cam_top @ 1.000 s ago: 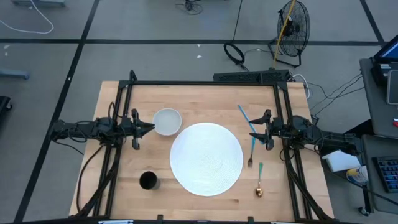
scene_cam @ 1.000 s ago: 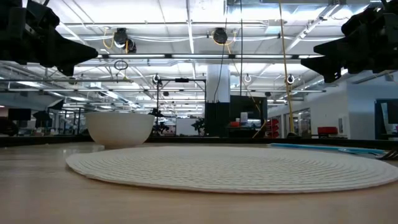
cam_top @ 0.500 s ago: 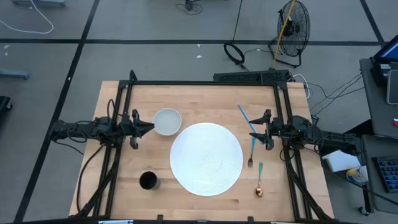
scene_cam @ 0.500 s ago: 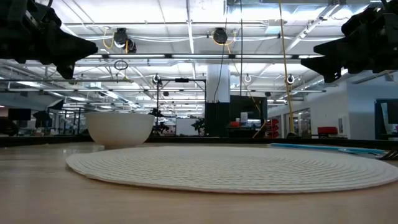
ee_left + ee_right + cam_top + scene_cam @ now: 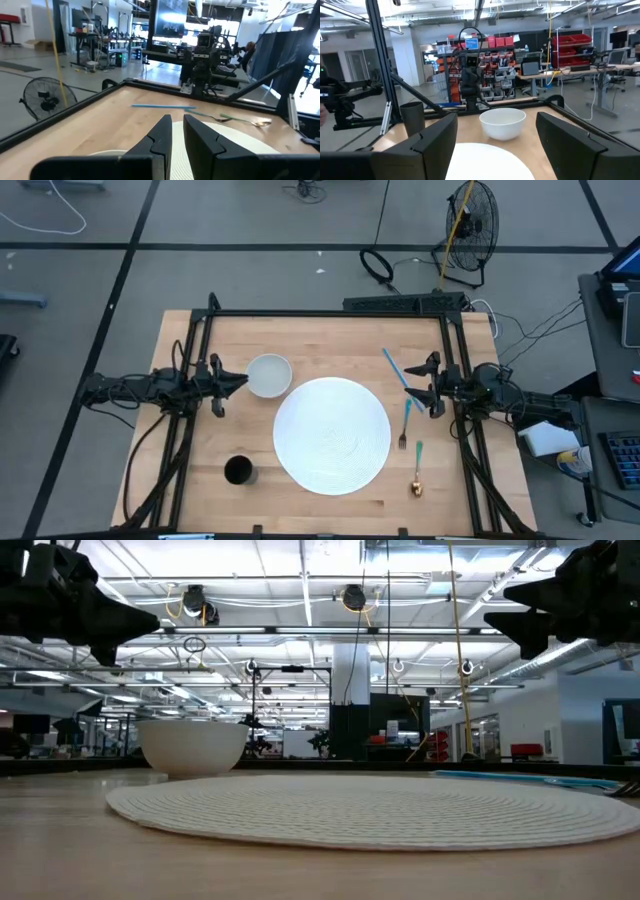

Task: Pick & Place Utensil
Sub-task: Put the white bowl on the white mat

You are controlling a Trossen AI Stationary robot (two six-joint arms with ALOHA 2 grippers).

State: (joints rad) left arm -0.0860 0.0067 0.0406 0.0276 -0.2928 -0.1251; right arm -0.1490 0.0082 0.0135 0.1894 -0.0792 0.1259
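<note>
Three utensils lie flat on the table right of the white round placemat (image 5: 332, 435): a blue stick-like utensil (image 5: 393, 365), a teal-handled fork (image 5: 404, 423) and a teal-handled spoon with a gold bowl (image 5: 416, 476). They also show in the left wrist view: the blue utensil (image 5: 160, 106), the fork (image 5: 210, 117) and the spoon (image 5: 255, 121). My right gripper (image 5: 418, 384) hovers open above the table by the blue utensil and the fork's handle, touching nothing; its wide-spread fingers show in its wrist view (image 5: 502, 145). My left gripper (image 5: 240, 383) hovers shut and empty beside the white bowl (image 5: 268, 375).
A black cup (image 5: 238, 470) stands near the front left of the table. The white bowl stands left of the placemat's far edge. A black frame (image 5: 330, 313) runs along the table's far edge and both sides. Bare wood lies in front of the placemat.
My right gripper has risen a little above the table. My left arm has kept still, and the utensils, bowl and cup have not moved.
</note>
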